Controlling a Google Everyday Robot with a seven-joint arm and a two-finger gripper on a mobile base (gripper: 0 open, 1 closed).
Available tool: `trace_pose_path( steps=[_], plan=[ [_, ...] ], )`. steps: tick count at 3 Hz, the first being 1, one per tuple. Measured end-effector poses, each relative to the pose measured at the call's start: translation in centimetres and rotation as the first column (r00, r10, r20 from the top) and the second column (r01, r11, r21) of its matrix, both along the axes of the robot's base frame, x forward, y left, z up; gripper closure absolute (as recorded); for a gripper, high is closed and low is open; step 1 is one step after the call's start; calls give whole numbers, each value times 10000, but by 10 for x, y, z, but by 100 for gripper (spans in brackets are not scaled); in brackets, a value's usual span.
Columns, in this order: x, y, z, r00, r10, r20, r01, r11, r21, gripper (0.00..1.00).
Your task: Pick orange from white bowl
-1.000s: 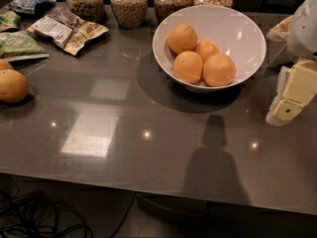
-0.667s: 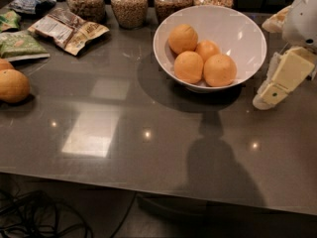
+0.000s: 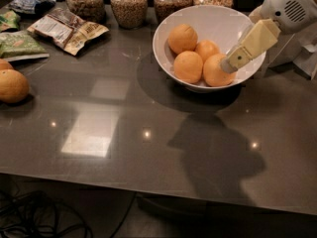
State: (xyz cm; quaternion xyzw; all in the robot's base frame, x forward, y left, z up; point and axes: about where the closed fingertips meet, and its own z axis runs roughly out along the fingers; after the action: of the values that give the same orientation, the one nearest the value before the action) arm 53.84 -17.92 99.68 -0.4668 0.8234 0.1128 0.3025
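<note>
— Anything different on that grey table from a second ago?

— The table's as it was: jars of grain along the back, snack packets and two loose oranges far off to the left. It's the arm that moved. It was hanging outside the white bowl, off to the right. Now it has swung in and reaches over the right-hand rim.

— And the bowl itself?

— Hasn't budged. Four fruit inside, all where they were: the other three oranges to the left and back, and the orange against the right-front wall.

— That's the one it's after?

— I'd judge so. The gripper has its tip over the upper right of that orange as I see it, touching it or still short of it. I can't say which.

— Open or closed?

— Wide open. Nothing's been lifted, anyhow: the orange sits in the bowl, pressed against its neighbour.

— So the approach is over?

— Can't say, but the grasp is yet to come. With the others crowding it on the left, getting round it cleanly could be tight.
</note>
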Motion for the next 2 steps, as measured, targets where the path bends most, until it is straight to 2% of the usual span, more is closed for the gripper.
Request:
trace_pose_path(
  steps=[1,2],
  plan=[
    [0,1,0,9992,-345,-211,349,9992,176,0],
    [1,1,0,9991,-389,-193,392,9991,142,0]
  ],
)
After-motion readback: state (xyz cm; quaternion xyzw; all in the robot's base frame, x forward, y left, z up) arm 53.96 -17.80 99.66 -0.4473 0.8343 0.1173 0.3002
